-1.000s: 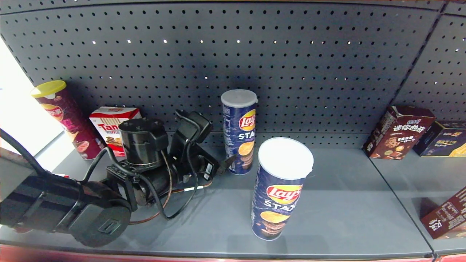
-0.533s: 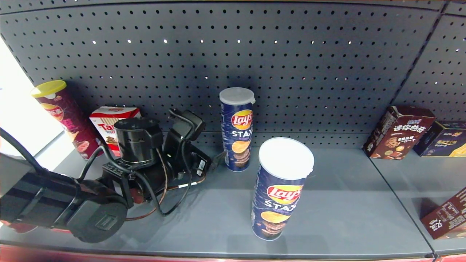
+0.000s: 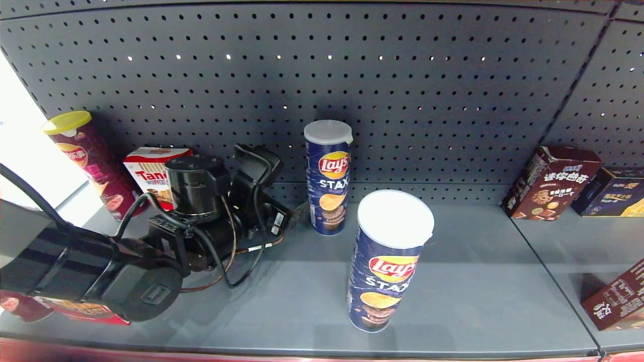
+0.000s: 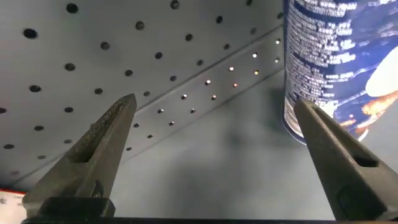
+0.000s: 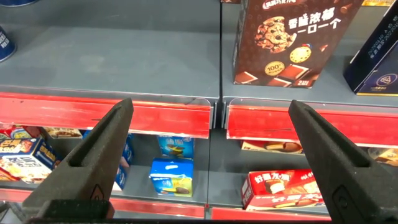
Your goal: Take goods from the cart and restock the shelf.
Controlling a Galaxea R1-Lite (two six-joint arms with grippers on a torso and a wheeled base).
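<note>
Left wrist view: the left gripper (image 4: 214, 104), spread wide and empty, sits just beside the chip can (image 4: 336, 68) standing upright at the back of the shelf (image 4: 236, 162), so I reckon a sideways swing could knock it over.

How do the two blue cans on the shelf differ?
The back can stands by the pegboard, close beside the open left gripper; the front can stands nearer the shelf edge, apart from it. The back can's lid looks greyish, the front can's white. Both are upright, with the same design.
</note>
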